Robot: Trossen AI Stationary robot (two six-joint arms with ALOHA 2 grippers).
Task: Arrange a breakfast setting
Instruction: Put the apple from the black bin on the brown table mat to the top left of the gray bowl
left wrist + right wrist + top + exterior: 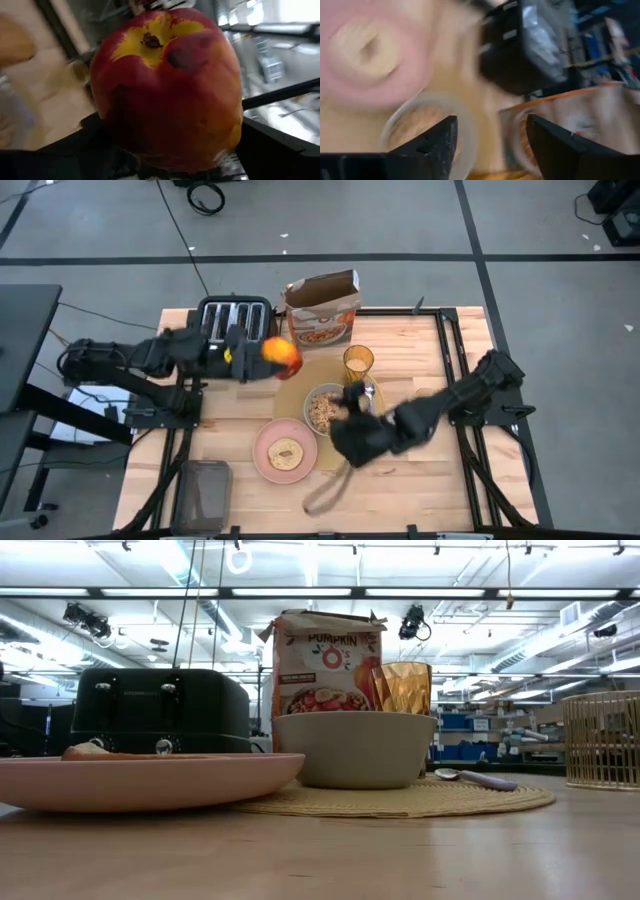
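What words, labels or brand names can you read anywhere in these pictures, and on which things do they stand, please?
"PUMPKIN": on the front of the cereal box, near the top, in the low view.
Smaller print under it on the box: too small to read.
High view: the print on the box is too small to read.
Toaster: no readable label.
Both wrist views: no text.

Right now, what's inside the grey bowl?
From above, the bowl holds brownish cereal. The right gripper hangs over its edge and covers part of it. From table height only the bowl's outside wall shows, so how full it is cannot be seen.
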